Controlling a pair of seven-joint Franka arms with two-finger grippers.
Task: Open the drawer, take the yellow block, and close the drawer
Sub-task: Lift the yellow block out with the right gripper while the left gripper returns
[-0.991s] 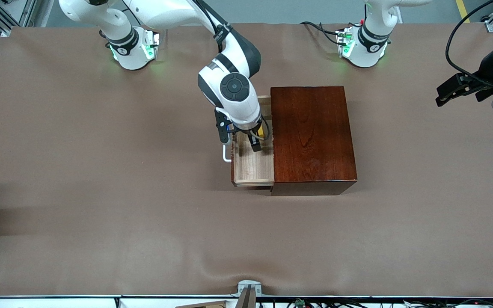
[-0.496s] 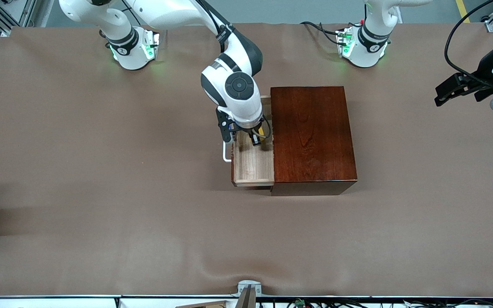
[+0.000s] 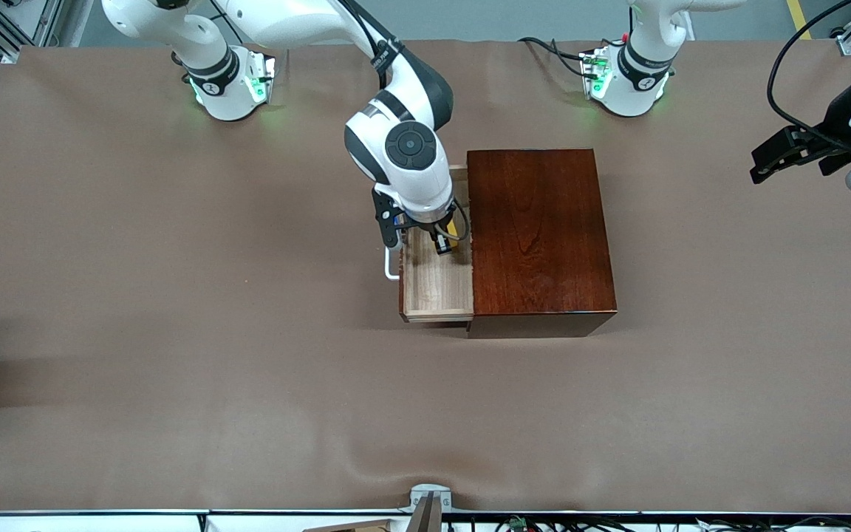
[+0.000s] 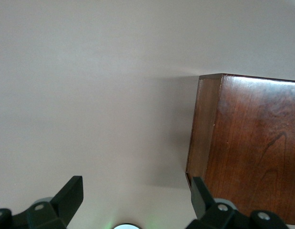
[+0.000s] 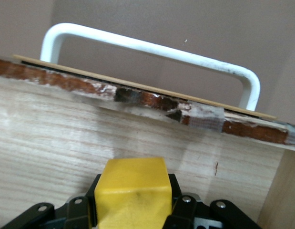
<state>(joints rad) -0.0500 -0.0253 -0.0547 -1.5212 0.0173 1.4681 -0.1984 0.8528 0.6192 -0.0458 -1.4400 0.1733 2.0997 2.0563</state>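
The drawer stands pulled open from the dark mahogany box, toward the right arm's end of the table, its white loop handle on the outer front. My right gripper reaches down into the drawer and is shut on the yellow block. In the right wrist view the block sits between the black fingers, over the pale wood floor, facing the drawer front and handle. My left gripper waits open in the air at the left arm's end of the table.
The box shows in the left wrist view, with bare brown table cover beside it. The arm bases stand along the table's edge farthest from the front camera.
My right gripper has shifted slightly within the drawer and its fingers have closed onto the yellow block. The left arm has barely moved.
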